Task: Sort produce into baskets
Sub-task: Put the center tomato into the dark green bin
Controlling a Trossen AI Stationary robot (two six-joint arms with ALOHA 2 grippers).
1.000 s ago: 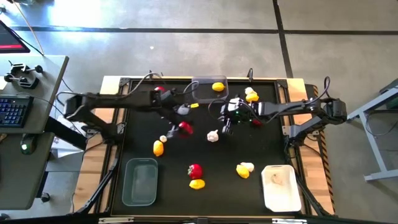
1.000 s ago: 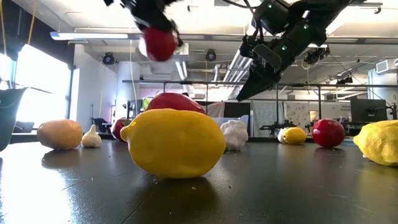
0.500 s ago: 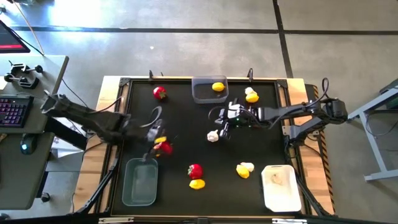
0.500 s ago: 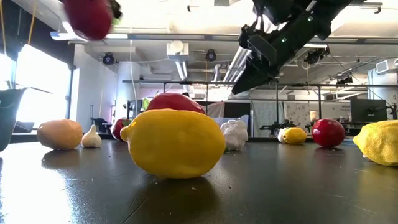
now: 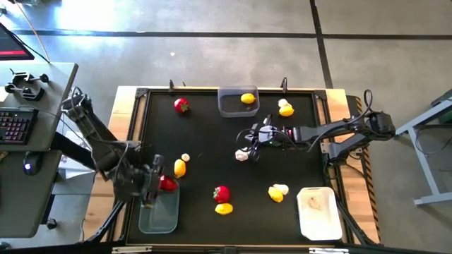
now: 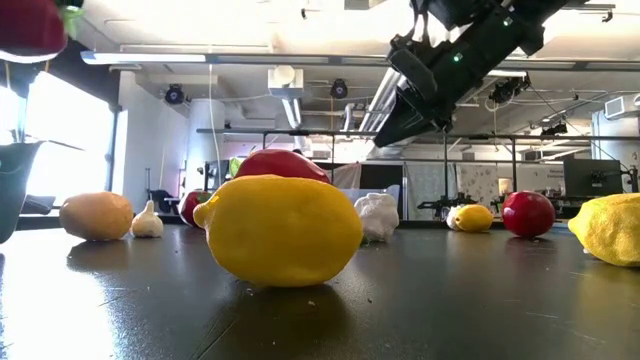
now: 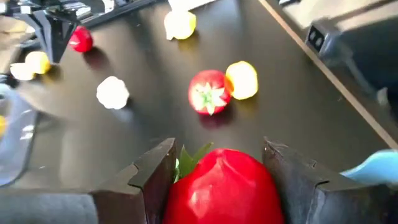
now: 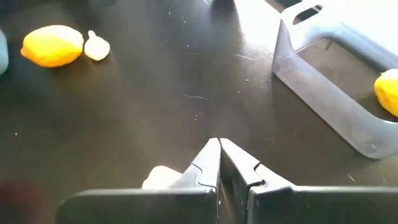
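Note:
My left gripper (image 5: 159,185) is shut on a red round fruit (image 5: 168,184) with a green top, above the far end of the near-left translucent basket (image 5: 158,210). In the low view the fruit (image 6: 30,25) shows high at the left. My right gripper (image 5: 248,146) hovers shut at mid-table, just above a whitish garlic bulb (image 5: 241,155) that lies on the black tabletop. The bulb (image 8: 160,177) shows beside the shut fingertips in the right wrist view. A second translucent basket (image 5: 227,106) at the far edge holds a lemon (image 5: 248,98). A white basket (image 5: 316,215) stands near right. My left gripper pinches the red fruit's two opposite sides (image 7: 261,180) between its two fingers (image 7: 155,174). Its green top (image 7: 188,158) faces one finger. The fingers come from the table's left, slanting down. The fruit is lifted clear, over the basket.
Loose on the table lie a red fruit (image 5: 181,105), a garlic-and-lemon pair (image 5: 285,108), a lemon (image 5: 179,168) with a small bulb (image 5: 185,157), a red fruit (image 5: 222,193) with a lemon (image 5: 224,208), and a lemon-and-garlic pair (image 5: 277,192).
My left gripper has swung from the table's far middle toward its near left corner, rolling as it went. It has carried the red fruit clear of the table to above the near-left basket. My right gripper has shifted slightly toward the garlic bulb and stayed shut.

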